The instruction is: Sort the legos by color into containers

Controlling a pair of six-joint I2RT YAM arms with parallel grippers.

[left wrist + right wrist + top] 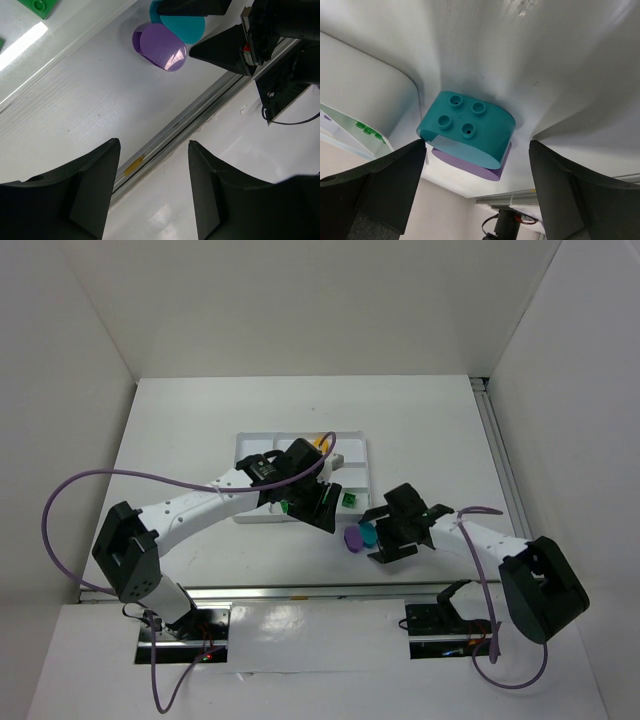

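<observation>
Legos left to sort lie on the table just off the near right corner of the white tray. In the top view we see a teal lego and a purple lego touching each other, with the right gripper right at them. A green lego is already in a tray section. The left gripper hangs over the tray's near edge, close to the pair. We judge that the two arms could crowd each other, so we would hold the left one off while the right works.

From the left wrist view, the left gripper has its jaws apart with nothing between them, above bare table. The purple lego overlaps the teal lego in this view, and the dark tips of the right gripper sit just beside the teal one.

From the right wrist view, the right gripper stands spread wide on either side of the teal lego. Its studs face the camera and neither finger touches it. The purple lego peeks out from under its edge, and we cannot tell whether the two are clipped together. We think the step in hand is picking up the teal one. We would come down centred, close on its sides, and lift slowly, watching that the purple brick does not ride along.
</observation>
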